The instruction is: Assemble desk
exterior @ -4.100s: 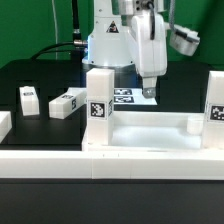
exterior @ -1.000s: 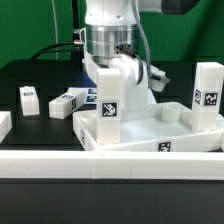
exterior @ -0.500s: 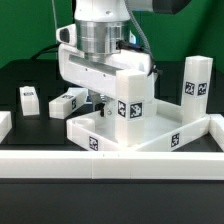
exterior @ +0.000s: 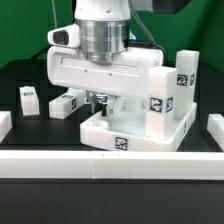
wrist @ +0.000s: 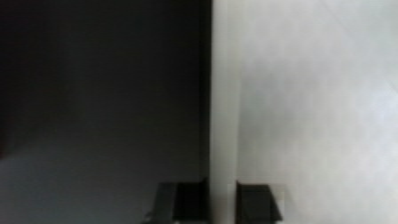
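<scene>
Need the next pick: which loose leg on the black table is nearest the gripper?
The leg lying right beside the tabletop; the other leg sits farther toward the exterior view's left.

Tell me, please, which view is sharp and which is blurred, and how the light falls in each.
Exterior view: sharp and evenly lit, the tags on the tabletop stand out crisply, no strong glare. Wrist view: out of focus; one half is washed-out, featureless white, the other half dark, and the gripper shows only as dim blocks.

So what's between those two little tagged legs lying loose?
Just bare black table between the outer leg and the inner leg, in the exterior view.
</scene>
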{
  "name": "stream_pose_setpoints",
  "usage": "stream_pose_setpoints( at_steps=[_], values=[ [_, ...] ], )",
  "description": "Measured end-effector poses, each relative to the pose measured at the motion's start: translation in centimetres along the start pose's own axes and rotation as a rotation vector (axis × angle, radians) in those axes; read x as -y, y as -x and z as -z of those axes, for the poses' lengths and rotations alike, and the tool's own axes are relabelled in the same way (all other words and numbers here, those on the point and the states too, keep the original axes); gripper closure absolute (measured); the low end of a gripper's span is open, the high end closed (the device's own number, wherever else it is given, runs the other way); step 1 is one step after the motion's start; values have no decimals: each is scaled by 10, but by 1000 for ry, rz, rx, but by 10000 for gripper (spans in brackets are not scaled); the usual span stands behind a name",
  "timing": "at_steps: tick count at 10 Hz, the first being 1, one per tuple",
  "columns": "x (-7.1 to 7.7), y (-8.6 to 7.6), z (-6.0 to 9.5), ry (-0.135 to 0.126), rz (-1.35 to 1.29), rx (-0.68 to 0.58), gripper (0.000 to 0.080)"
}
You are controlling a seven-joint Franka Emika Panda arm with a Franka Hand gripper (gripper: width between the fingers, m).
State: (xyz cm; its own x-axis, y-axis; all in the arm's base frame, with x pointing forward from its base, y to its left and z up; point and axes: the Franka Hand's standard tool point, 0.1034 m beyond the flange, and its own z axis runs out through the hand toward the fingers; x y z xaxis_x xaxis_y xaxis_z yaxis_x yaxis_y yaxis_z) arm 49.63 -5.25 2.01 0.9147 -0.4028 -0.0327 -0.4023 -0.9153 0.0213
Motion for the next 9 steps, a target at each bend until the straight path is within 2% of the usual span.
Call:
stream_pose_setpoints(
  at_steps=[3,5,9],
  values=[
    [12,-5,0,19,211,-8,736],
    [20,-7,1,19,305,-12,736],
    [18,-8,1,26,538,-9,736]
  ],
)
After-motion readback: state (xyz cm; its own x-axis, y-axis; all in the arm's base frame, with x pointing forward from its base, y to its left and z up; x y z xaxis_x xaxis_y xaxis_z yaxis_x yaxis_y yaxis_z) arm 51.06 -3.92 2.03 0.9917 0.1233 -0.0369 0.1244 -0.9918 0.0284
